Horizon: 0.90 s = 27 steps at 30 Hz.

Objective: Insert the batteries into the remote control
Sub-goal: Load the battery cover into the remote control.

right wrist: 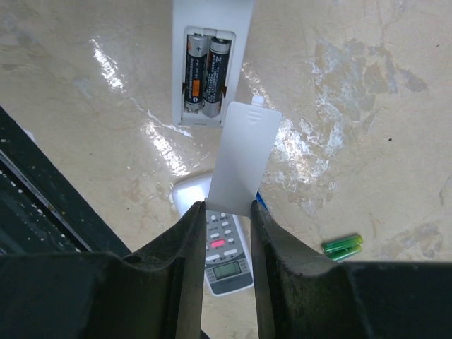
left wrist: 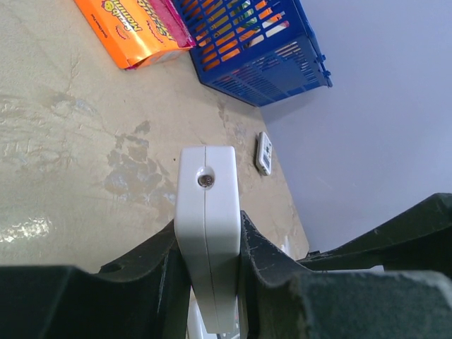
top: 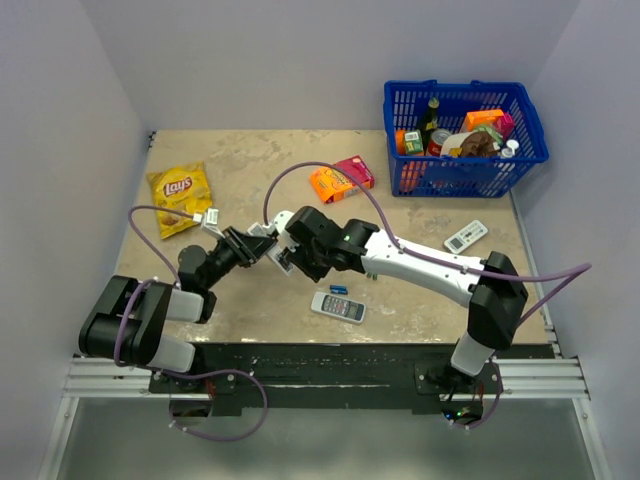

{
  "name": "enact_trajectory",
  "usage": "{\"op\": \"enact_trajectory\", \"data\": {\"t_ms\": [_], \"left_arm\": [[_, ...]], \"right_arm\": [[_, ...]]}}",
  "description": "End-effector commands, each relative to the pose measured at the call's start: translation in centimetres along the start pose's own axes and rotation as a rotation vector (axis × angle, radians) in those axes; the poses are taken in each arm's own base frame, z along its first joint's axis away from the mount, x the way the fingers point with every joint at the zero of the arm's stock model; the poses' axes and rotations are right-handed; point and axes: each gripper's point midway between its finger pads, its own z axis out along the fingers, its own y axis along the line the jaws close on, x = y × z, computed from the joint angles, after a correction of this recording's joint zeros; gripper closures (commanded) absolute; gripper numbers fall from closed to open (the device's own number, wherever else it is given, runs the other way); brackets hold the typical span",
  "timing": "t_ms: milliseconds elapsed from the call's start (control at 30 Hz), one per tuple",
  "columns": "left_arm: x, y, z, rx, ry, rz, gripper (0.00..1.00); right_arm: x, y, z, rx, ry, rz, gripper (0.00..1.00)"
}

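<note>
My left gripper (left wrist: 208,248) is clenched on the remote (left wrist: 206,205). Just ahead of my right gripper (right wrist: 227,220) the remote's bay lies open, with both batteries (right wrist: 206,74) seated side by side. My right gripper is grasping the cover (right wrist: 244,155) by its near end only, the tab end pointing out past my fingertips toward the bay. The cover sits skewed to the bay and off to its right, so I judge the tab may miss its slot and jam on the rim. Pushing then could pivot the cover between my fingers, shove the remote loose in my left grip, or nudge a battery up. If the cover slips, it drops to the worktop (right wrist: 367,106) below my gripper.
</note>
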Motion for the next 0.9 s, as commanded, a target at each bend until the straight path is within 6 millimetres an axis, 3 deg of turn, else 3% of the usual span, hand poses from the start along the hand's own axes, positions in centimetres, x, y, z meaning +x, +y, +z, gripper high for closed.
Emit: {"op": "enact_trajectory", "data": {"t_ms": [0,300,867], "left_arm": [[-2.0,-4.3,-0.4,0.184,-0.094,0.14,0.98],[-2.0,-5.8,-0.9,0.257,-0.108,0.173,0.98],[-2.5,-8.3,-2.2,0.372,-0.162,0.217,0.99]], "right_arm": [[-2.3,0.6,-1.8,-0.013,-0.048,-0.015,1.0],[-3.4,2.0,-1.2,-0.059,-0.036,-0.034,1.0],[-2.0,3.7,0.8,-0.131,0.04,-0.053,1.0]]}}
